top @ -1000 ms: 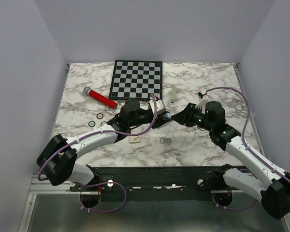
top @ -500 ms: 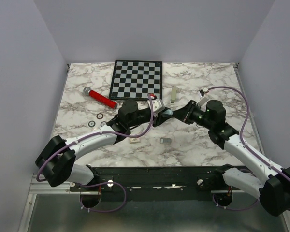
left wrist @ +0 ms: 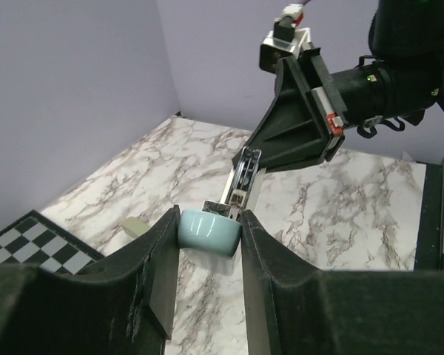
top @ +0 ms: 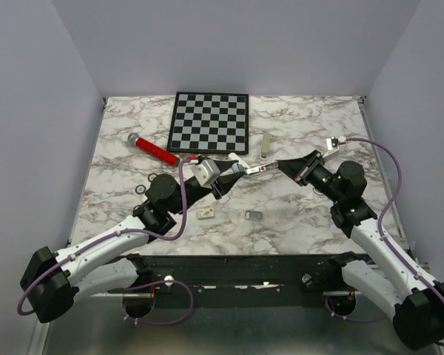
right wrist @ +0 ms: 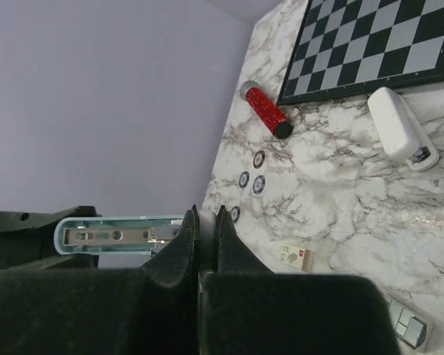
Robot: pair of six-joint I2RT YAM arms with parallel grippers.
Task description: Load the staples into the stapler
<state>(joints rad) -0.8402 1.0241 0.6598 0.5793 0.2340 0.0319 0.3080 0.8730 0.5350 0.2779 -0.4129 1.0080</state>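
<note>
STAPLES NOT YET LOADED: the staples (top: 254, 214), a small flat silver-grey block with a paler rim, lie loose on the marble-patterned counter (top: 333, 118). They sit well to the near side of the chessboard (top: 209, 120), and we see neither arm touching them.

What looks done is the pick-up. The stapler (right wrist: 118, 234) is off the counter, in the air just on the near side of the chessboard's near right corner. The left fingers (left wrist: 176, 238) clamp its rounded, glossy pale-blue plastic body from both sides. From that body a thin bright metal rail (left wrist: 240, 174) runs out to the right fingers (right wrist: 194, 231). These are pinched almost together at its far end, on a thin part of it as we judge. We cannot tell whether the channel is fully open.

Left to do, as we read it: bare the channel, fetch the block, seat it and close up.

A glittery red tube (top: 157, 151) lies off the chessboard's near left corner and a smooth pale bar (top: 266, 145) beside its right edge. A small cream box (top: 205, 214) sits well to its near side. Both sets of fingers are matte black and coarse-looking.
</note>
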